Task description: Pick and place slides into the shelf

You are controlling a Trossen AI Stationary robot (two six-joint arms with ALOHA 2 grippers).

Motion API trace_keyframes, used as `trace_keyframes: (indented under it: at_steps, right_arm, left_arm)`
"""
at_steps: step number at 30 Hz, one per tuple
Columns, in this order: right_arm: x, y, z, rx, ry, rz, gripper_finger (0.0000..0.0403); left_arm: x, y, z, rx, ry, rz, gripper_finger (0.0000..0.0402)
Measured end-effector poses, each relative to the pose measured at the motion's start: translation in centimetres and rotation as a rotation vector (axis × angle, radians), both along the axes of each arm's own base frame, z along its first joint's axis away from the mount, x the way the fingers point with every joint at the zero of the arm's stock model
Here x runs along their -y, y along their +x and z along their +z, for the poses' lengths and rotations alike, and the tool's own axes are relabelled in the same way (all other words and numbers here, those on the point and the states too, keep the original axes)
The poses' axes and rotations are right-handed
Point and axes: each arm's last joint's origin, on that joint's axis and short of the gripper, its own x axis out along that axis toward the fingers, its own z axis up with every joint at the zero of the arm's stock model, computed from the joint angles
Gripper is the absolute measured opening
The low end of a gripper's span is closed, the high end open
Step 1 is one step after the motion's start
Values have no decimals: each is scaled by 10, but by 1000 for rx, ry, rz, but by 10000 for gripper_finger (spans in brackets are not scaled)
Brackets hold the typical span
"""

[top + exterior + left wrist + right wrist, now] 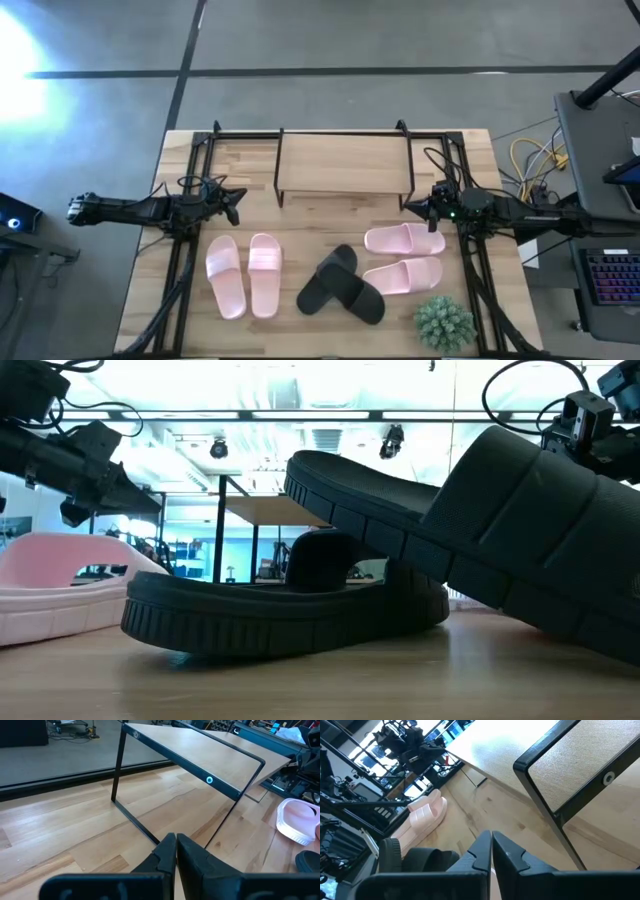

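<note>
The shelf (345, 163), a light wooden board on thin black legs, stands at the table's far middle and carries nothing. One pink pair of slides (244, 275) lies side by side near the left. The black pair (341, 284) lies in the middle, one slide resting slanted across the other (300, 590). The second pink pair (403, 256) lies to its right. My left gripper (235, 201) hovers shut left of the shelf, above the table (175, 842). My right gripper (412, 208) hovers shut by the shelf's right legs (491, 840).
A spiky green plant (444, 322) stands at the near right corner. Black frame rails (186, 250) run along both table sides. A desk with a keyboard (610, 275) and cables stands right of the table. Bare wood lies between the shelf and the slides.
</note>
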Motion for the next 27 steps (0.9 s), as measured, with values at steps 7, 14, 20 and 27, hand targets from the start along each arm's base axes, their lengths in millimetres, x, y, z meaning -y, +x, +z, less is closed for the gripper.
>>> trace_keyframes:
  at_steps: [7, 14, 20, 27]
  right_arm:
    - [0, 0, 0, 0, 0, 0, 9]
    - [0, 0, 0, 0, 0, 1, 9]
    - [-1, 1, 5, 74, 134, 0, 9]
    - [-2, 3, 14, 205, 344, -3, 9]
  left_arm:
    - [0, 0, 0, 0, 0, -1, 0]
    - [0, 0, 0, 0, 0, -1, 0]
    - [0, 0, 0, -1, -1, -4, 0]
    - [0, 0, 0, 0, -1, -3, 0]
